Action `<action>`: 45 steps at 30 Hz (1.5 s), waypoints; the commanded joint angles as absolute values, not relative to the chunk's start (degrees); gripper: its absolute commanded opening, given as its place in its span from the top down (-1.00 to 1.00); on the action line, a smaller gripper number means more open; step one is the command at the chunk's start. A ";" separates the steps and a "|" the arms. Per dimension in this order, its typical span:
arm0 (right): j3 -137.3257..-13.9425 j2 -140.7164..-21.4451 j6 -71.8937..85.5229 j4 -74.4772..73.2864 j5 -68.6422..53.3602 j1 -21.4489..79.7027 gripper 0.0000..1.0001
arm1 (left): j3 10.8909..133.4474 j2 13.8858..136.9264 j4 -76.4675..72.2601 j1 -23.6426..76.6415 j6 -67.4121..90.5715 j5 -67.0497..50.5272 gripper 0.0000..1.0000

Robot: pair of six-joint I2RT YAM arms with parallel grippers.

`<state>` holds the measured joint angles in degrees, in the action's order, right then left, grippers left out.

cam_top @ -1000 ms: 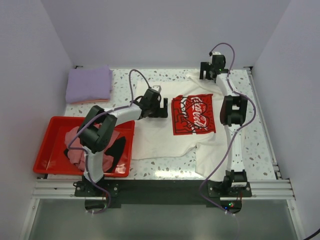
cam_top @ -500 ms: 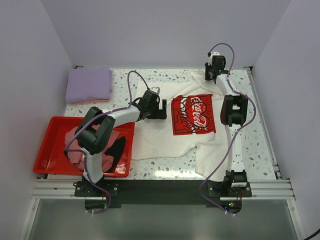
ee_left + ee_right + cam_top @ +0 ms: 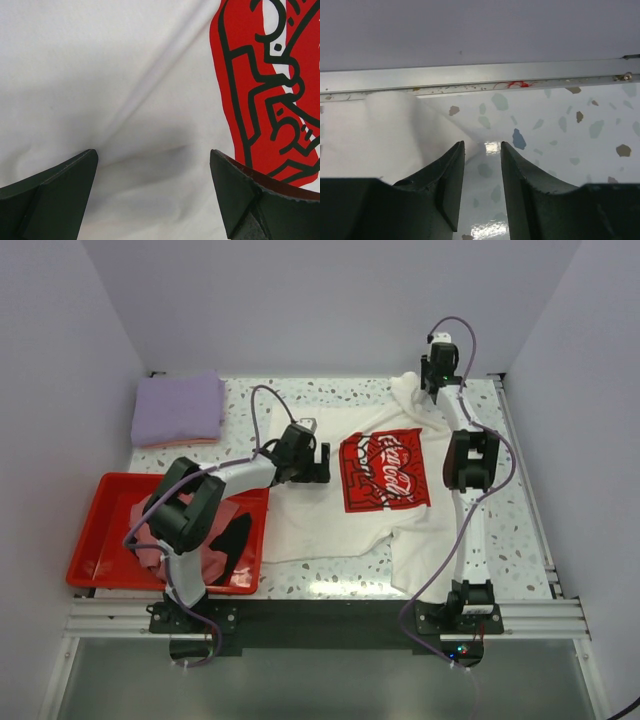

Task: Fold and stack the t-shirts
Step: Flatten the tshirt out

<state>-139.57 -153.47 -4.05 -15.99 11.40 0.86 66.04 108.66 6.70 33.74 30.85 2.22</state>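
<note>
The cream-white t-shirt (image 3: 320, 520) with a red chest print (image 3: 385, 470) lies spread on the table's middle. My left gripper (image 3: 320, 462) is open, low over the shirt's left part; in the left wrist view its fingers (image 3: 60, 185) straddle white cloth (image 3: 125, 75) beside the print (image 3: 270, 100). My right gripper (image 3: 432, 388) is at the far back edge, partly open at the shirt's far corner, which rises in a peak. In the right wrist view (image 3: 482, 147) the cloth (image 3: 385, 135) runs to the fingertips. A folded lavender t-shirt (image 3: 180, 408) lies at back left.
A red plastic tray (image 3: 90, 540) at the near left holds a crumpled pink t-shirt (image 3: 150, 530) and a black one (image 3: 235, 535). The back wall and a metal rail (image 3: 520, 72) run just beyond the right gripper. White walls close in both sides.
My right gripper has partly closed from wide open and moved up and back, the shirt's far corner now rising in a peak. The left gripper has crept slightly left on the shirt.
</note>
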 commanded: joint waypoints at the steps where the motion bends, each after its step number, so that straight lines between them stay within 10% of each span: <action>1: -142.38 -148.01 -7.37 -14.24 20.73 0.18 0.21 | 62.67 108.46 13.89 32.96 32.08 2.11 -1.00; 10: -129.23 -135.74 -15.69 -16.35 3.10 1.22 -0.32 | 61.26 107.67 12.48 33.05 32.43 0.70 -1.00; 21: -119.52 -133.15 -28.73 -16.34 1.32 9.22 -0.43 | 60.91 107.05 10.55 33.05 31.99 0.26 -1.00; 36: -122.87 -142.47 -34.72 -13.36 9.23 11.78 -0.27 | 60.03 107.84 10.19 33.05 31.99 0.35 -1.00; 45: -123.48 -143.17 -33.14 -9.67 14.31 11.78 0.38 | 60.12 108.54 10.63 33.05 32.08 0.53 -1.00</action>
